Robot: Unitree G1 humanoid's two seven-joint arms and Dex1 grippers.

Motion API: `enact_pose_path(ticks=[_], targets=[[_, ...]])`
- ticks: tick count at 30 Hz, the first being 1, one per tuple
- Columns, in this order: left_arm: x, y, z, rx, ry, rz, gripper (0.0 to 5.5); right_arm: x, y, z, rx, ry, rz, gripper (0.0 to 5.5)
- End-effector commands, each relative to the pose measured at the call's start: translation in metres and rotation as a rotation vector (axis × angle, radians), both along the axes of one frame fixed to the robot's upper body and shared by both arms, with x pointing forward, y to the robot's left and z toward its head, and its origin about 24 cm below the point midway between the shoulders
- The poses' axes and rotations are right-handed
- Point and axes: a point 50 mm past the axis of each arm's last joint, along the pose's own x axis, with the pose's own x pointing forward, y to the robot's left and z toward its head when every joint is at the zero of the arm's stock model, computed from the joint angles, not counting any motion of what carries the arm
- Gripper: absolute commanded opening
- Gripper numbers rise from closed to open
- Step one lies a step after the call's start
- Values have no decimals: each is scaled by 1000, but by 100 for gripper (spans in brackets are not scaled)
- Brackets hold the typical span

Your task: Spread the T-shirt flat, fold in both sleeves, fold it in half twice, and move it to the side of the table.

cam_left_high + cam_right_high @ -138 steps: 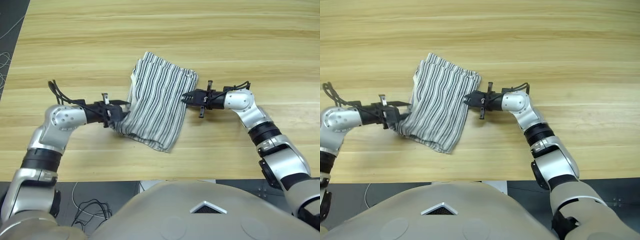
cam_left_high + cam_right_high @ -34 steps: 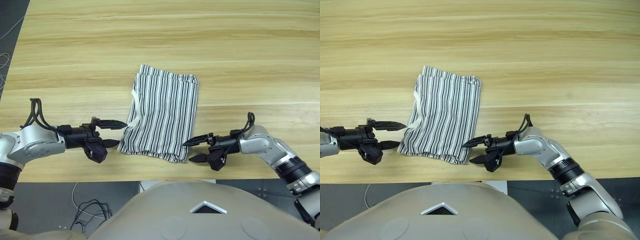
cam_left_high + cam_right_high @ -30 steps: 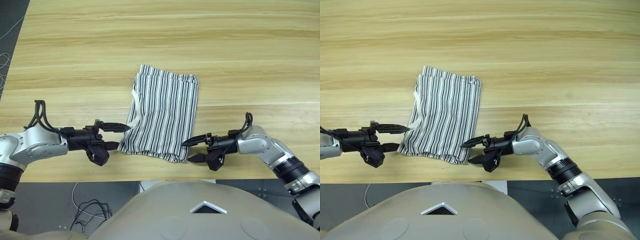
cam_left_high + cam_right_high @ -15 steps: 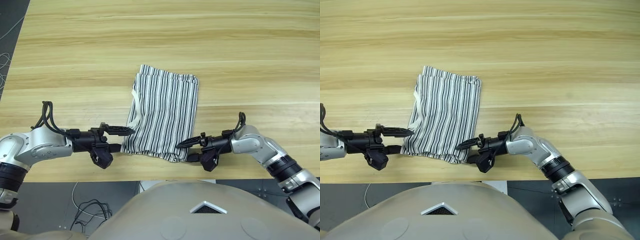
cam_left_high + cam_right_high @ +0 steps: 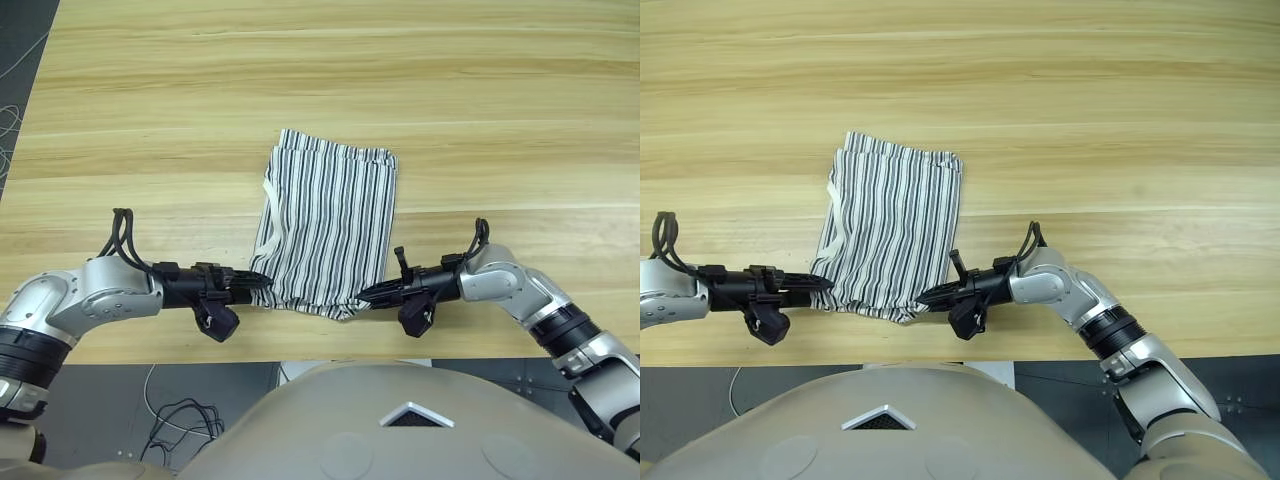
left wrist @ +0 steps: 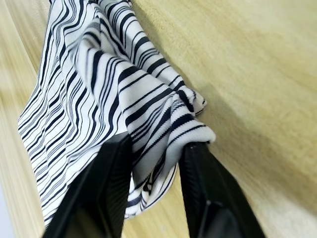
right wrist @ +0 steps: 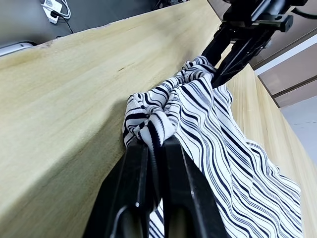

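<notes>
The striped T-shirt (image 5: pixel 330 225) lies folded into a narrow rectangle near the front middle of the wooden table (image 5: pixel 480 110). My left gripper (image 5: pixel 254 281) is at its near left corner, shut on a bunched fold of the cloth (image 6: pixel 163 124), which sits between the black fingers (image 6: pixel 111 193). At the near right corner, my right gripper (image 5: pixel 364 296) is shut on the hem, and the striped cloth (image 7: pixel 158 119) puckers over its fingertips (image 7: pixel 136 163). The near edge is gathered and slightly lifted between the two grippers. My left gripper (image 7: pixel 242 29) also shows in the right wrist view, at the far end of the hem.
The table's front edge (image 5: pixel 500 355) runs just nearer to me than both grippers. Dark floor with cables (image 5: pixel 15 90) lies past the table's left edge. Bare wood stretches wide to the left, right and far side of the shirt.
Both grippers, open beside the shirt a second ago, have moved inward onto its near corners and shut on them. The near hem has bunched up.
</notes>
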Motion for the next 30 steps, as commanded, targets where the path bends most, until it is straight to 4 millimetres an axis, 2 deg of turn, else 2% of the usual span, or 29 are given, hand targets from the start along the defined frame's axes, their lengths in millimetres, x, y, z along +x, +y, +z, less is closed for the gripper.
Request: enact_pose_path(ticks=[1,5,9,12,16,23,27,30], targets=[[-5,-4,-7,17,67,16,94,2,1,4,15,-31,8,11],[-4,-17,1,-70,108,75,25,3,-4,7,-9,-15,27,10],[0,-33,16,-131,237,185,25,7,-22,12,-93,93,17,10],[-5,-38,23,-121,358,221,25,14,-37,18,-170,169,-14,10],[-13,-44,32,-147,479,256,25,23,-47,34,-181,260,-35,10],[-23,-54,51,-175,575,262,25,22,-52,53,-140,411,-50,10],[-19,-60,62,-213,572,260,25,21,-49,62,-117,455,-54,10],[-6,-58,73,-261,521,285,25,30,-46,70,-80,462,-91,10]])
